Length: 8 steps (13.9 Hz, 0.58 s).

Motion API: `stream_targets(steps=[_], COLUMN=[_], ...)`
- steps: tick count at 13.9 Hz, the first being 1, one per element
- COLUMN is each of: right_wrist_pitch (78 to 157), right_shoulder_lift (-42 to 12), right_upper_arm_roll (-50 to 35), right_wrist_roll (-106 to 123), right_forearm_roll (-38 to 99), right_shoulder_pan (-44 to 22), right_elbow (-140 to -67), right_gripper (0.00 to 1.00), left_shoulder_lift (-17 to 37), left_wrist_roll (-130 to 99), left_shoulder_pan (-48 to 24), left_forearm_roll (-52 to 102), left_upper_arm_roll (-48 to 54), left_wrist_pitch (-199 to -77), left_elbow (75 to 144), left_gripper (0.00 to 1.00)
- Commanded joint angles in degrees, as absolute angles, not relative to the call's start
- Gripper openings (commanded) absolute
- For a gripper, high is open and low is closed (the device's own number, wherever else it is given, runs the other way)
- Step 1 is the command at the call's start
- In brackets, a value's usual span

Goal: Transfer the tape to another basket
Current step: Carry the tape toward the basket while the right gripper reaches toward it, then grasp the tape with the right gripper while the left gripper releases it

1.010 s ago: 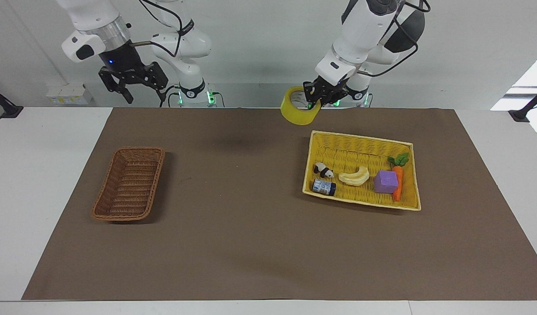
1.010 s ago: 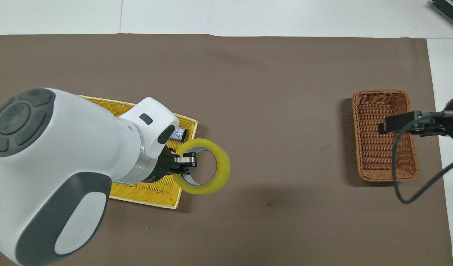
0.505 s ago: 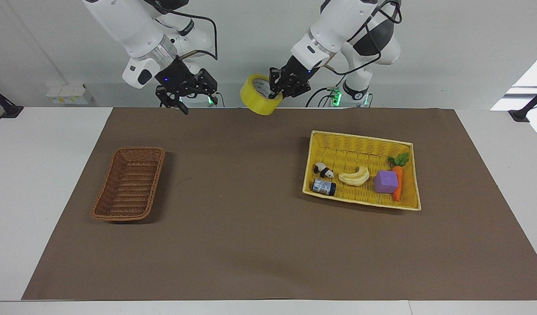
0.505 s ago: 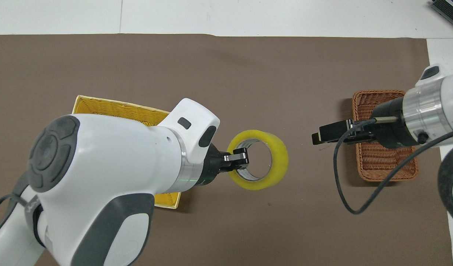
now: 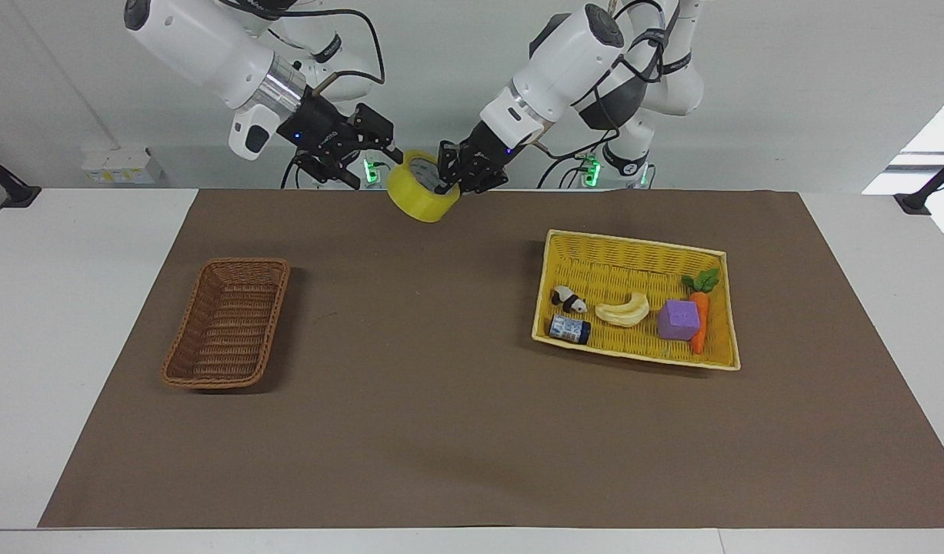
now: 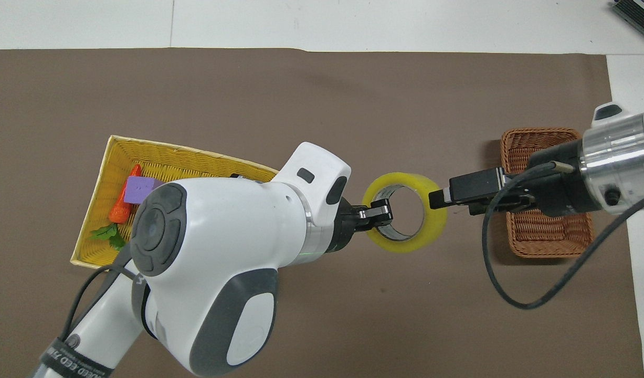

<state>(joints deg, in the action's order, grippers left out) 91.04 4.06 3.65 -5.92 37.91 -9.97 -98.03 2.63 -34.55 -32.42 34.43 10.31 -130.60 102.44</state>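
The yellow tape point(image 5: 418, 205) hangs in the air over the mat's middle, at the edge nearest the robots. My left gripper point(image 5: 450, 185) is shut on its rim, one finger inside the ring. In the overhead view the tape point(image 6: 405, 180) sits between both grippers. My left gripper point(image 6: 380, 214) pinches the rim on one side. My right gripper point(image 6: 447, 202) is open at the rim on the other side; in the facing view my right gripper point(image 5: 378, 165) is right beside the roll. The brown wicker basket point(image 5: 229, 323) is empty at the right arm's end, also seen from overhead point(image 6: 550, 236).
The yellow basket point(image 5: 633, 242) at the left arm's end holds a panda toy point(image 5: 568, 298), a blue can point(image 5: 569, 329), a banana point(image 5: 624, 310), a purple cube point(image 5: 678, 319) and a carrot point(image 5: 698, 327). A brown mat point(image 5: 441, 431) covers the table.
My left arm carried the tape from beside the yellow basket toward the right arm's end. My right gripper swung in from over the brown basket and now reaches the tape's rim.
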Motion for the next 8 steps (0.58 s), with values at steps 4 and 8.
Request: stream_targets(steps=[4, 8], right_wrist_pitch=[91.7, 91.8], right_shoulder_lift=[5.4, 5.0], right_upper_arm_roll=[3.6, 3.6], right_wrist_roll=[-6.7, -11.5], right_forearm_roll=[40.2, 40.1], right_shoulder_pan=[-9.1, -9.4], right_elbow=[-101.5, -100.7], right_gripper=[0.63, 0.0], left_shoulder_lift=[2.5, 2.5], left_wrist_roll=[-34.8, -34.8], left_shoulder_pan=[-34.0, -35.0], left_forearm_roll=[37.5, 37.8], left_upper_arm_roll=[11.9, 12.2], left_wrist_pitch=[-138.6, -139.5], left_elbow=[101.8, 101.9], left_gripper=[0.0, 0.0])
